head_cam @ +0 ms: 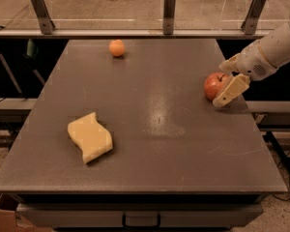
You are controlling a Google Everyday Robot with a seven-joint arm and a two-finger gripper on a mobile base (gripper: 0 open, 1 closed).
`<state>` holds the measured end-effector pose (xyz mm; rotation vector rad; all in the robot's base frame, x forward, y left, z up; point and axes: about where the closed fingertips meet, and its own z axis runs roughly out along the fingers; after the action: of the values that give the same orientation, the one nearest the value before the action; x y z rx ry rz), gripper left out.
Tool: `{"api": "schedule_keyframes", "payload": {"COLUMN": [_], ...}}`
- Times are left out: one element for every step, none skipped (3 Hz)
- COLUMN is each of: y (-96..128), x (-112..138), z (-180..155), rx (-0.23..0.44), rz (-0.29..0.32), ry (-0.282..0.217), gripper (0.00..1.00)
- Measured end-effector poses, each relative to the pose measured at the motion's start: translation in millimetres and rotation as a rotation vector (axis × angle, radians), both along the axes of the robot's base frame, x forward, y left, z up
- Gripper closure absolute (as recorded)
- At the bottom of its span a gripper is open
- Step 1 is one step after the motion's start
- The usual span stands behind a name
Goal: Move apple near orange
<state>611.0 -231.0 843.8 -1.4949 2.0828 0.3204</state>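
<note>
The red apple (pixel 213 85) sits on the dark table (pixel 150 129) near its right edge. The small orange (pixel 117 48) sits at the far side of the table, left of centre, well apart from the apple. My gripper (pixel 221 85) reaches in from the right at the apple's height. Its fingers are open and straddle the right side of the apple: one cream finger (pixel 230 91) lies in front of it, the other (pixel 229 64) behind it. The apple rests on the table.
A yellow wavy sponge (pixel 89 137) lies at the front left of the table. A rail with metal posts (pixel 169 11) runs behind the far edge. The table's right edge is just beyond the apple.
</note>
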Motion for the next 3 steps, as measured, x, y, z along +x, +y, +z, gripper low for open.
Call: {"api": "schedule_keyframes", "payload": {"y": [12,17,19], "x": [2,-5,-4], "z": [22,67,67], "rx": [0.062,0.110,0.111], "rz": [0.002,-0.019,-0.015], "ry": [-0.005,-0.055,-0.054], "gripper": [0.41,0.64,0.87]}}
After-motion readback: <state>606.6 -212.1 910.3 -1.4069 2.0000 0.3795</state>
